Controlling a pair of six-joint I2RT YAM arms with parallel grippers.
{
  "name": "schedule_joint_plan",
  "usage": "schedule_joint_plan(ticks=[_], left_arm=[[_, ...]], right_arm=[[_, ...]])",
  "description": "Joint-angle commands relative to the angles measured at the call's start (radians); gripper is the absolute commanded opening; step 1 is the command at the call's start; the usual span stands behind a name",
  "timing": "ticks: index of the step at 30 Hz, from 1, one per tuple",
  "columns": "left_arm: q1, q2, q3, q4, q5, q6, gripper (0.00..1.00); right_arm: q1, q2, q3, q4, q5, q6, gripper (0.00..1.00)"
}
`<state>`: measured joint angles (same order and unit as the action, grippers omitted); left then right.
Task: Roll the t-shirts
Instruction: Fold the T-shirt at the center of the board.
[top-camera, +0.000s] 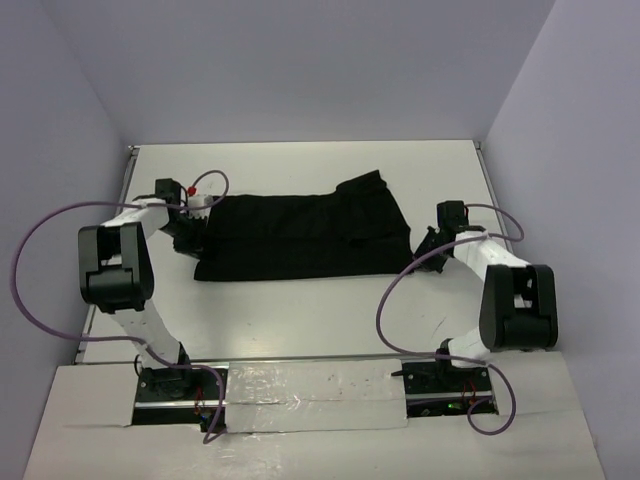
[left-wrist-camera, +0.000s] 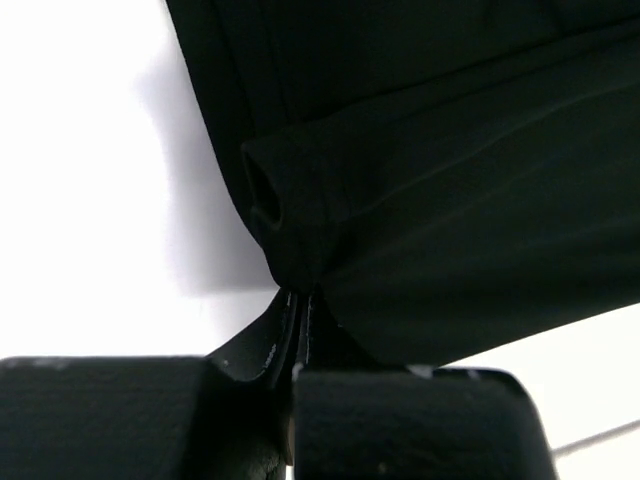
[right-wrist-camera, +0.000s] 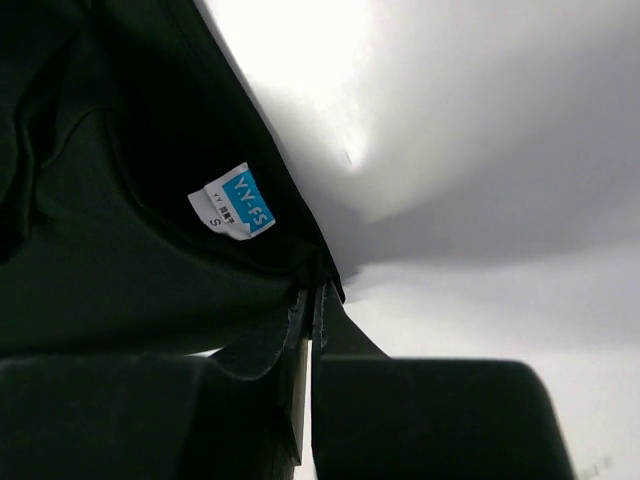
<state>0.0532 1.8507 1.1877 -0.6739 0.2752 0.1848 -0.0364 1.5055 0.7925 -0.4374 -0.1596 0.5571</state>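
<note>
A black t-shirt (top-camera: 300, 235) lies folded into a long band across the middle of the white table, with a sleeve flap at its upper right. My left gripper (top-camera: 198, 238) is at its left end, jaws closed on the fabric edge. In the left wrist view the gripper (left-wrist-camera: 298, 296) pinches a bunched hem of the shirt (left-wrist-camera: 450, 200). My right gripper (top-camera: 418, 250) is at the shirt's right end. In the right wrist view this gripper (right-wrist-camera: 315, 292) is shut on the shirt's edge (right-wrist-camera: 100, 250), near a white and blue size label (right-wrist-camera: 232, 200).
The white table (top-camera: 300, 310) is enclosed by lavender walls at the left, back and right. Purple cables (top-camera: 40, 240) loop off both arms. The arm bases stand on either side of a taped plate (top-camera: 315, 392) at the near edge.
</note>
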Motion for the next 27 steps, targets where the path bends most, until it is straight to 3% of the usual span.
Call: schedule_joint_plan(ticks=[1, 6, 7, 9, 10, 12, 13, 15, 20, 22, 23, 24, 26, 27], left_arm=[[0.037, -0.125, -0.045, -0.122, -0.073, 0.108, 0.00], [0.040, -0.208, -0.146, -0.205, -0.114, 0.159, 0.00], [0.039, -0.217, -0.158, -0.217, -0.110, 0.168, 0.03], [0.037, -0.237, -0.192, -0.245, -0.091, 0.174, 0.22], [0.039, -0.246, -0.203, -0.246, -0.076, 0.176, 0.45], [0.036, -0.249, -0.224, -0.239, -0.067, 0.159, 0.57], [0.036, -0.248, -0.221, -0.246, -0.059, 0.150, 0.58], [0.036, -0.251, -0.203, -0.262, -0.076, 0.134, 0.60], [0.042, -0.271, -0.044, -0.340, -0.201, 0.124, 0.60], [0.040, -0.281, 0.047, -0.332, -0.208, 0.122, 0.59], [0.039, -0.285, 0.071, -0.329, -0.147, 0.131, 0.58], [0.037, -0.286, 0.107, -0.316, -0.104, 0.148, 0.56], [0.011, -0.283, 0.112, -0.287, 0.014, 0.156, 0.55], [-0.004, -0.268, 0.086, -0.244, 0.027, 0.160, 0.53]], right_arm=[[0.001, -0.125, -0.051, -0.106, 0.068, 0.007, 0.00], [0.001, -0.220, -0.163, -0.141, 0.060, 0.072, 0.02], [0.001, -0.234, -0.176, -0.147, 0.054, 0.079, 0.08], [0.001, -0.275, -0.216, -0.162, 0.049, 0.098, 0.26], [0.003, -0.289, -0.225, -0.170, 0.061, 0.102, 0.45], [0.003, -0.332, -0.230, -0.207, 0.095, 0.104, 0.56], [0.001, -0.346, -0.216, -0.221, 0.110, 0.107, 0.61], [0.003, -0.381, -0.182, -0.247, 0.124, 0.115, 0.62], [0.029, -0.441, 0.037, -0.353, 0.276, 0.075, 0.60], [0.144, -0.439, 0.114, -0.345, 0.316, 0.046, 0.53], [0.195, -0.426, 0.134, -0.340, 0.343, 0.043, 0.49], [0.246, -0.403, 0.148, -0.334, 0.339, 0.034, 0.36], [0.341, -0.302, 0.162, -0.295, 0.222, 0.030, 0.22], [0.358, -0.262, 0.157, -0.276, 0.183, 0.038, 0.08]])
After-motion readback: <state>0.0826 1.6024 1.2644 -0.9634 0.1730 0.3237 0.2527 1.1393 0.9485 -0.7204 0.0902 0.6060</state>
